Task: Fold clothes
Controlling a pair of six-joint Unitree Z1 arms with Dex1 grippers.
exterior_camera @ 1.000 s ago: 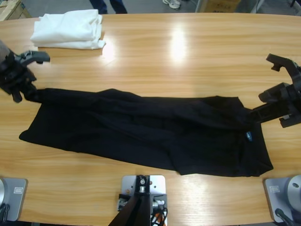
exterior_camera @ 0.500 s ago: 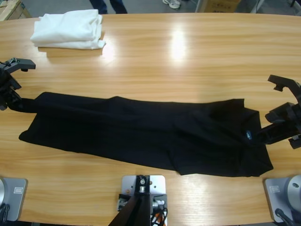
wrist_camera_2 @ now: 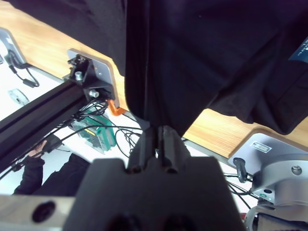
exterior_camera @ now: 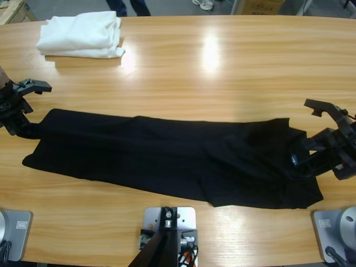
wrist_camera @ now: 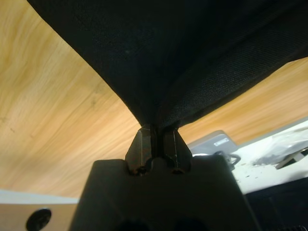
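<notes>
The shirt (exterior_camera: 172,161) lies stretched lengthwise across the bench (exterior_camera: 222,72), already narrowed into a long band, its blue tag (exterior_camera: 293,161) near one end. My left hand (wrist_camera: 157,139) is clamped tight on a pinch of its cloth at one end; my right hand (wrist_camera_2: 155,139) is likewise closed on cloth at the collar end. I judge I'm mid-fold: next I should let go of the cloth. A white pile (exterior_camera: 80,34) sits at the far corner; someone's feet show beyond.
</notes>
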